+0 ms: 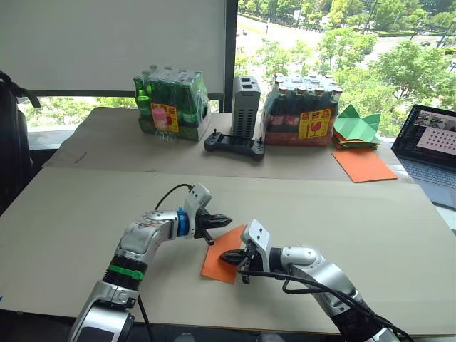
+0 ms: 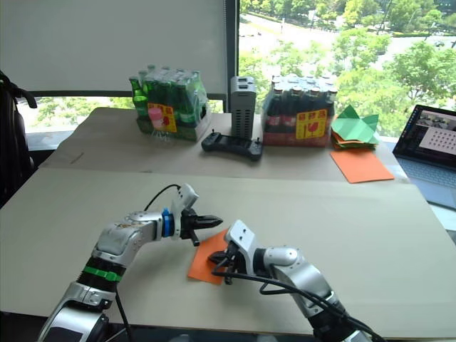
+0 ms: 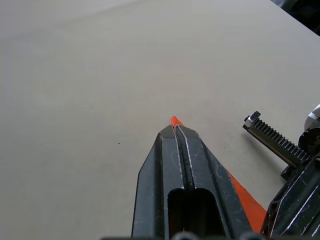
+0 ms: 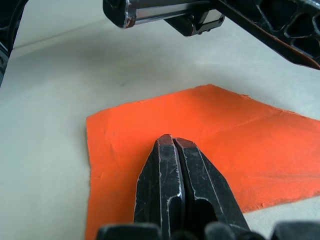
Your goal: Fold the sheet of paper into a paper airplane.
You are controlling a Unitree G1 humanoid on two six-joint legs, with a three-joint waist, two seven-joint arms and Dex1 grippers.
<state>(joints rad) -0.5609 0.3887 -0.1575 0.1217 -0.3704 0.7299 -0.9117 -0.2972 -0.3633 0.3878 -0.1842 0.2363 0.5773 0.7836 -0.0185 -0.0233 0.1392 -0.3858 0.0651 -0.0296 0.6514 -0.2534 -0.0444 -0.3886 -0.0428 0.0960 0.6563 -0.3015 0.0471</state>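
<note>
Orange paper (image 1: 219, 262) flat on the surface (image 1: 370, 228), near front edge at centre. Left tool (image 1: 222, 219) at the paper's 1 o'clock corner, fingers pressed together over that corner. Right tool (image 1: 226, 259) closed, tips down on the paper's middle.

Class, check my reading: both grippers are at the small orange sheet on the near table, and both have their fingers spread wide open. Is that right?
Not quite. Both grippers are at the sheet of paper, but neither is open. The left wrist view shows the left gripper shut on the paper's edge, and the right wrist view shows the right gripper shut, fingertips pressed on the sheet.
</note>
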